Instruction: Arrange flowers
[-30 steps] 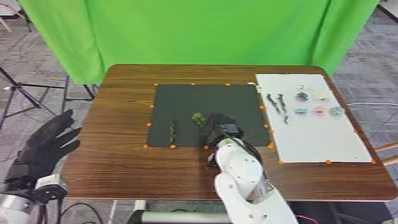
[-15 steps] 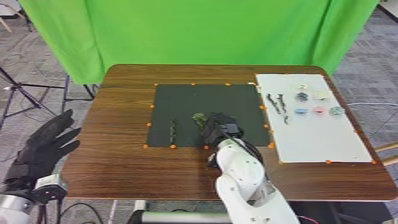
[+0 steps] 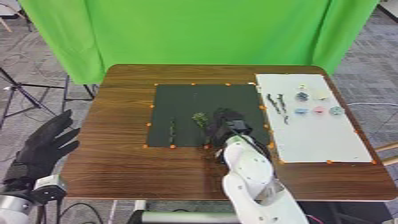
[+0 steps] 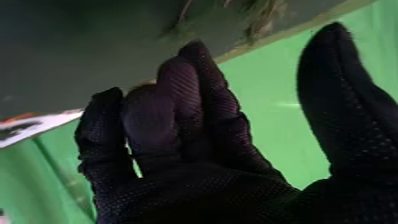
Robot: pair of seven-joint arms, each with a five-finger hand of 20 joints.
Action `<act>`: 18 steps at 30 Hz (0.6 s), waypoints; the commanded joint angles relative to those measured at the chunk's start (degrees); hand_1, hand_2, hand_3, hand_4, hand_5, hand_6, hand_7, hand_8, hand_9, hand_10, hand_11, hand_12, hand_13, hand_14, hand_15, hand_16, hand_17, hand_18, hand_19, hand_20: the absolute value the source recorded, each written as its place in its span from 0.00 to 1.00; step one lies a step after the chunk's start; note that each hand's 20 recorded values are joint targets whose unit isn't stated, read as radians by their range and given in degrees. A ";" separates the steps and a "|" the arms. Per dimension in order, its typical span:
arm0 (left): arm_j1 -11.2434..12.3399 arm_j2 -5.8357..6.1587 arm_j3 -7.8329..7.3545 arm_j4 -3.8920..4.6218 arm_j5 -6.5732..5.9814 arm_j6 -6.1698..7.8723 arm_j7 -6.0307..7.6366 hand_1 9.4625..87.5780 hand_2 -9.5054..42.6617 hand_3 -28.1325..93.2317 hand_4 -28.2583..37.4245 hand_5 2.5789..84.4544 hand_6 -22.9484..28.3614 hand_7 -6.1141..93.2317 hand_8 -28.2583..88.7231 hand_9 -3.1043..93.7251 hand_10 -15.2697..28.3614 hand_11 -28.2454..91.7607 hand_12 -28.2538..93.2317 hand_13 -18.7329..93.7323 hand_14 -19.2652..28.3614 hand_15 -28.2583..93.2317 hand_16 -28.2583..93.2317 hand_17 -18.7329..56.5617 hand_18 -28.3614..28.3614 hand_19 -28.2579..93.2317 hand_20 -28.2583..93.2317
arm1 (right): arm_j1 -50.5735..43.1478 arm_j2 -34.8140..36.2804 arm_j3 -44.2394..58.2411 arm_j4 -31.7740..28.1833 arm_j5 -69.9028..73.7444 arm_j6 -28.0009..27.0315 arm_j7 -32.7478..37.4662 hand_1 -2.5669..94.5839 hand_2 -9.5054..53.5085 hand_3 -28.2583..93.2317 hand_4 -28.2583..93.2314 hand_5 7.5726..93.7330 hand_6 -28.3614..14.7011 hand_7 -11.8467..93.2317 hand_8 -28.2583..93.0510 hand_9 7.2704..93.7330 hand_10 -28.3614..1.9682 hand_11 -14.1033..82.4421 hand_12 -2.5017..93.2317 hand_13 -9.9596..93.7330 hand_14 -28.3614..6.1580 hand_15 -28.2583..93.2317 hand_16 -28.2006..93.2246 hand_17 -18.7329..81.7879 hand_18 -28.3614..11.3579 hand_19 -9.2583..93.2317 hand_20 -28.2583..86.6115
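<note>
Held the right hand point(image 3: 229, 122) over the black mat point(image 3: 187, 97), toward four o'clock from its middle, mostly closed, with curled fingers and a thumb apart from them. Had the leafy sprig point(image 3: 200, 119) on the mat just beside that hand, on its nine o'clock side, and a thin green stem point(image 3: 172, 131) between seven and eight o'clock from the mat's middle. Showed in the right wrist view the same right hand point(image 4: 195, 195), with wisps of greenery point(image 4: 262, 17) beyond the fingertips. Had the left hand point(image 3: 35, 150) past the table point(image 3: 115, 170) edge at nine o'clock, opened wide, with straight fingers fanned apart. Bore, on the white sheet point(image 3: 324, 140) toward three o'clock, dark twigs point(image 3: 282, 103) at ten o'clock from its middle and small flower heads point(image 3: 318, 110) around twelve: pink, pale blue, blue-grey and cream. Hung beyond, at twelve o'clock, a green cloth point(image 3: 204, 35).
</note>
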 commanded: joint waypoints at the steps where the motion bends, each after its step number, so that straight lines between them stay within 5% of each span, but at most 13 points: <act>1: 1.31 -0.96 -0.64 -0.35 0.04 -0.23 0.57 0.17 0.08 0.81 0.00 0.22 0.46 0.25 0.16 0.21 0.54 0.33 0.39 0.29 0.64 0.38 0.27 0.11 0.84 0.54 0.30 | 3.04 11.36 6.19 -2.64 3.97 6.60 4.82 0.26 0.00 0.92 0.01 0.38 0.43 0.56 0.10 0.39 0.26 0.76 0.48 0.54 0.36 0.90 0.46 0.37 0.11 0.85 0.71; 18: 1.08 -0.68 -0.97 -0.06 0.05 -0.64 1.07 0.17 0.09 0.81 0.00 0.22 0.46 0.25 0.16 0.21 0.54 0.33 0.39 0.29 0.65 0.39 0.27 0.11 0.84 0.54 0.30 | 3.42 19.10 13.39 2.68 7.37 2.64 10.95 0.28 0.00 0.86 0.00 0.45 0.48 0.61 0.08 0.47 0.34 0.77 0.46 0.57 0.41 0.88 0.44 0.39 0.14 0.87 0.70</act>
